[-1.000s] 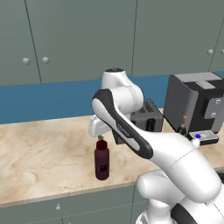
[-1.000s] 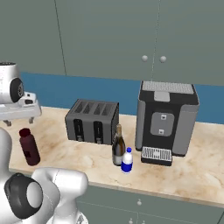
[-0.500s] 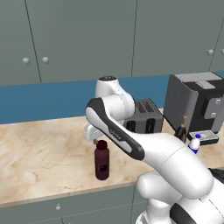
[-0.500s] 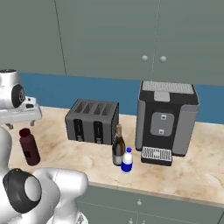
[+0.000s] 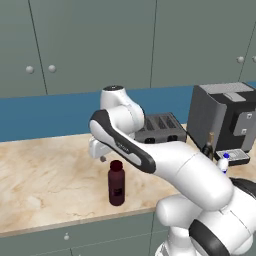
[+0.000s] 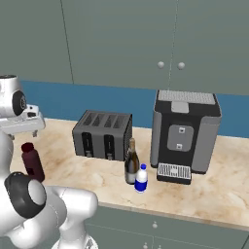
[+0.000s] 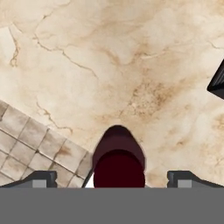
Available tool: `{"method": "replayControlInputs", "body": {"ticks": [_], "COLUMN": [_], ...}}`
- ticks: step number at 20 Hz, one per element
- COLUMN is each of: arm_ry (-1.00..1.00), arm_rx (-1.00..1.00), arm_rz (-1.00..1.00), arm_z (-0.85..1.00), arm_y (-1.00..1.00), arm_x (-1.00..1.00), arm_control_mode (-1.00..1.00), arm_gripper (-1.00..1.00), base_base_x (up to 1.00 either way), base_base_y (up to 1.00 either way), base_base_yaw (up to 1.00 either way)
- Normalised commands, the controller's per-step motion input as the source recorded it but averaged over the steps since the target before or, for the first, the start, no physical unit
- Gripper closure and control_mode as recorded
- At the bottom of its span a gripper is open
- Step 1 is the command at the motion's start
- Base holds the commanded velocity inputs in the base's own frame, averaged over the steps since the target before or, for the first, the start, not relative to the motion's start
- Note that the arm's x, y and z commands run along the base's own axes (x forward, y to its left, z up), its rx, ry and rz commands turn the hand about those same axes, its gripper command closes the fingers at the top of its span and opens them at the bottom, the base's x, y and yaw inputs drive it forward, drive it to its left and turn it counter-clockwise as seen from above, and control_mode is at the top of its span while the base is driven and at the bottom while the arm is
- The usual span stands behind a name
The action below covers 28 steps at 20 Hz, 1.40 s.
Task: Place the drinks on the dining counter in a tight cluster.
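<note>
The dark maroon bottle [image 5: 116, 182] [image 6: 32, 162] stands upright near the front edge of a marble worktop [image 5: 45, 175]. My gripper [image 5: 102, 153] [image 6: 22, 134] hangs just above and to the left of its cap. In the hand view the gripper [image 7: 113, 178] is open, and the maroon bottle [image 7: 118, 159] sits centred between the fingertips [image 7: 41, 177], untouched. A little white bottle with a blue label [image 6: 141, 178] [image 5: 223, 162] and a dark bottle [image 6: 131, 163] [image 5: 207, 147] stand side by side in front of the coffee machine. The dining counter is out of view.
A grey toaster [image 6: 103, 134] [image 5: 159, 128] and a dark coffee machine [image 6: 184, 137] [image 5: 222, 122] stand at the back of the worktop. Grey wall cabinets [image 5: 90, 45] hang above. The worktop's front edge and tiled floor [image 7: 30, 148] lie close to the maroon bottle.
The arm's upper links have swung to the left. The hand has moved left from over the maroon bottle and sunk slightly. No bottle has moved.
</note>
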Motion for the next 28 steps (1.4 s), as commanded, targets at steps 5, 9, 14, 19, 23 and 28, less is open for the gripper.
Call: {"method": "replayControlInputs", "body": {"ticks": [5, 9, 14, 19, 23, 28], "arm_ry": [0.00, 0.00, 0.00, 0.00, 0.00, 0.00], "arm_rx": [0.00, 0.00, 0.01, 0.00, 0.00, 0.00], "arm_rz": [-0.01, -0.02, -0.02, 0.00, 0.00, 0.00], "arm_z": [-0.12, -0.13, -0.06, -0.11, -0.17, -0.24], "arm_y": [-0.02, -0.16, -0.17, -0.01, 0.00, 0.00], "arm_x": [-0.16, -0.20, -0.10, 0.21, 0.19, 0.08], "arm_control_mode": [-1.00, -1.00, -1.00, -1.00, -1.00, -1.00], "arm_gripper": [-1.00, -1.00, -1.00, -1.00, -1.00, -1.00], "base_base_x": [0.00, 0.00, 0.00, 0.00, 0.00, 0.00], "base_base_y": [0.00, 0.00, 0.00, 0.00, 0.00, 0.00], "base_base_yaw": [0.00, 0.00, 0.00, 0.00, 0.00, 0.00]}}
